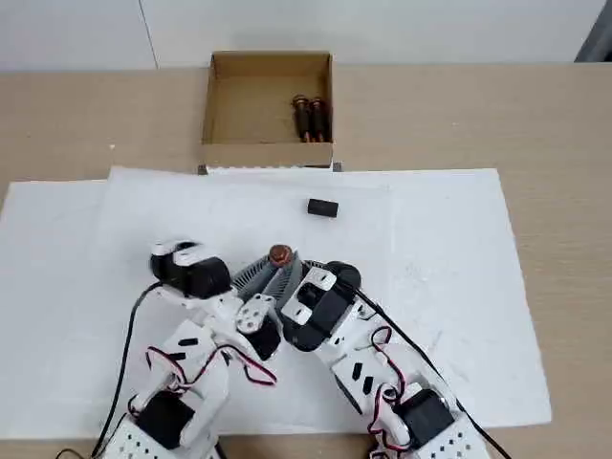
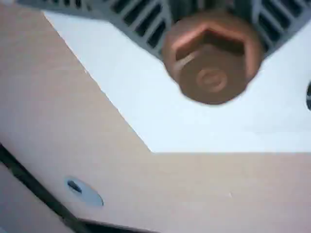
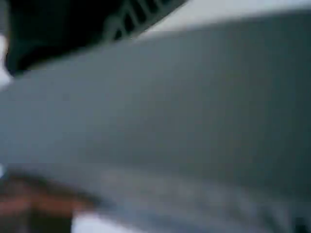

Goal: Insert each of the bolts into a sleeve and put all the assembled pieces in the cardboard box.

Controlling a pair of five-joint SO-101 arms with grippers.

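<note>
Here we see the wooden table (image 1: 535, 124), and on it a wide white paper sheet (image 1: 430, 287). Just behind the far edge of the sheet stands the open cardboard box (image 1: 218, 105). Two assembled pieces (image 1: 310, 117) lie in it side by side along its right wall, their long axes running near to far and their copper heads at the far end. Both arms meet over the middle of the sheet. The left gripper (image 1: 271, 268) pinches the bolt (image 1: 279, 254), which stands about upright with its hexagonal copper head on top and its shank hidden. The right gripper (image 1: 293, 277) is just beside it; whether it grips anything we cannot tell. One black sleeve (image 1: 322, 207) lies on the sheet between bolt and box, with its long axis left to right.
</note>
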